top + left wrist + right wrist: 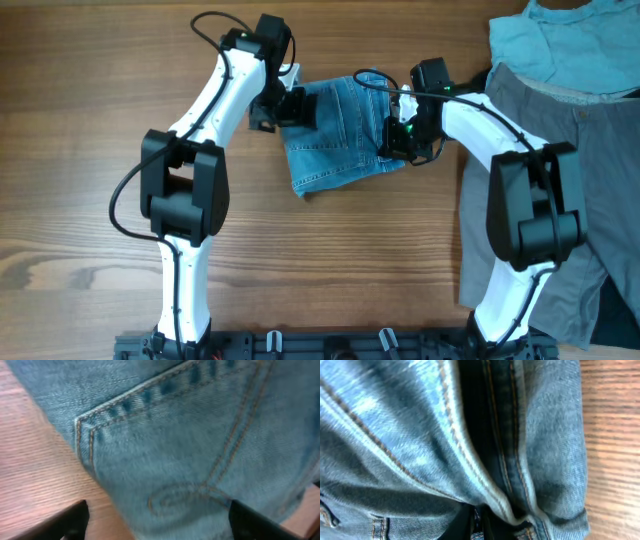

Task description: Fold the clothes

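On the wooden table (80, 150), folded jeans (335, 135) lie left of the grey trousers (600, 180). The left gripper (288, 107), fingers spread wide, straddles their left edge. At the right edge, the right gripper is nearly closed.

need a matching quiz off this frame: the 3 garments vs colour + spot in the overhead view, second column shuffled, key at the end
Things:
1. jeans
2. trousers
3. shirt

Colour and spot:
A. teal, top right corner
B. light blue, folded, centre
C. grey, spread along the right side

Pairs: 1-B, 2-C, 3-A
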You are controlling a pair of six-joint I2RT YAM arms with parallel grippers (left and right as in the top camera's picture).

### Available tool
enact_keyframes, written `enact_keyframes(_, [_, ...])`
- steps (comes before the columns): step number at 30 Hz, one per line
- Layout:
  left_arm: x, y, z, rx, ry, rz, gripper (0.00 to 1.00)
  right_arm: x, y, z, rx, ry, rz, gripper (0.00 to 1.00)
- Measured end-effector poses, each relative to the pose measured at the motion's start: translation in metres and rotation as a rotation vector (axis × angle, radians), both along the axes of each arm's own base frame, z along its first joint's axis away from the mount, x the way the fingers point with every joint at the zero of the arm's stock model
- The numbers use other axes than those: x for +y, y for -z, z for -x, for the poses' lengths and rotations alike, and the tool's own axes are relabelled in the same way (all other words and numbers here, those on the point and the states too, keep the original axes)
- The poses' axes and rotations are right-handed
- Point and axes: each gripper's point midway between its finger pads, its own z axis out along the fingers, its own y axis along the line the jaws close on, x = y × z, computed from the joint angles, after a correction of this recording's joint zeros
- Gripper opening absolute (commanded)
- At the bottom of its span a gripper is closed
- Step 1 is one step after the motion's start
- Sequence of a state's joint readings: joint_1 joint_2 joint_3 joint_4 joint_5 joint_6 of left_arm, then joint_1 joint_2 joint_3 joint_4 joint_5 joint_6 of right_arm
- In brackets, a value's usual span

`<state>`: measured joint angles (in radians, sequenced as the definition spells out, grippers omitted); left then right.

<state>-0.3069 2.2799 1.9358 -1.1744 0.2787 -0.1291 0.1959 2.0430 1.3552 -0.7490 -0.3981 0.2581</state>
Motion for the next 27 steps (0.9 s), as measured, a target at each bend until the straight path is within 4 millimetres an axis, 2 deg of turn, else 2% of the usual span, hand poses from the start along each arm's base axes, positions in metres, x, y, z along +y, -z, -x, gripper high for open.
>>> enact_keyframes(1, [0.000,0.003,0.002,0.006,0.004,-0.001,0.44,-0.001,-0.004,0.003,-0.010,-0.005,0.011,0.11])
enact_keyframes(3, [0.001,0.005,0.005,0.016,0.008,-0.001,0.35,-0.002,-0.017,0.008,-0.031,-0.013,0.027,0.12])
enact_keyframes(4, [0.001,0.005,0.006,0.022,0.006,-0.001,0.33,-0.003,-0.025,0.008,-0.050,-0.017,0.030,0.12])
enact_keyframes(5, [0.001,0.005,0.009,0.032,0.012,-0.003,0.33,-0.003,-0.044,0.008,-0.098,-0.023,0.027,0.12])
enact_keyframes(6, [0.002,0.005,0.009,0.034,0.014,-0.003,0.33,-0.003,-0.067,0.005,-0.164,-0.028,0.017,0.13])
enact_keyframes(7, [0.003,0.005,0.015,0.057,0.012,-0.010,0.35,-0.003,-0.083,0.003,-0.208,-0.030,0.012,0.15])
enact_keyframes(9, [0.004,0.000,0.020,0.072,0.014,-0.013,0.65,-0.003,-0.128,0.002,-0.337,-0.038,-0.005,0.17])
enact_keyframes(10, [0.003,-0.003,0.021,0.069,0.016,-0.010,0.71,-0.004,-0.145,0.001,-0.389,-0.038,-0.011,0.18])
enact_keyframes(11, [-0.001,-0.010,0.022,0.056,0.025,0.004,0.74,-0.005,-0.167,0.002,-0.455,-0.038,-0.020,0.18])
enact_keyframes(12, [-0.006,-0.019,0.024,0.044,0.031,0.023,0.71,-0.005,-0.187,0.004,-0.515,-0.036,-0.029,0.19])
enact_keyframes(14, [-0.021,-0.041,0.030,0.018,0.053,0.075,0.57,-0.008,-0.220,0.009,-0.611,-0.031,-0.038,0.19])
enact_keyframes(15, [-0.031,-0.051,0.034,0.009,0.066,0.101,0.50,-0.009,-0.227,0.011,-0.632,-0.028,-0.035,0.19])
enact_keyframes(16, [-0.043,-0.059,0.037,-0.012,0.089,0.126,0.33,-0.011,-0.234,0.013,-0.653,-0.023,-0.030,0.19])
enact_keyframes(17, [-0.053,-0.062,0.037,-0.027,0.096,0.143,0.10,-0.013,-0.237,0.014,-0.661,-0.018,-0.024,0.19])
enact_keyframes(18, [-0.065,-0.062,0.037,-0.044,0.099,0.161,0.04,-0.014,-0.237,0.015,-0.663,-0.013,-0.019,0.19])
enact_keyframes(20, [-0.081,-0.054,0.038,-0.061,0.085,0.175,0.04,-0.016,-0.237,0.014,-0.663,-0.003,-0.010,0.19])
enact_keyframes(22, [-0.091,-0.029,0.047,-0.033,0.012,0.150,0.04,-0.017,-0.237,0.014,-0.659,0.007,-0.005,0.19])
enact_keyframes(27, [-0.083,0.035,0.073,0.063,-0.201,0.076,0.04,-0.019,-0.236,0.013,-0.657,0.017,0.001,0.19])
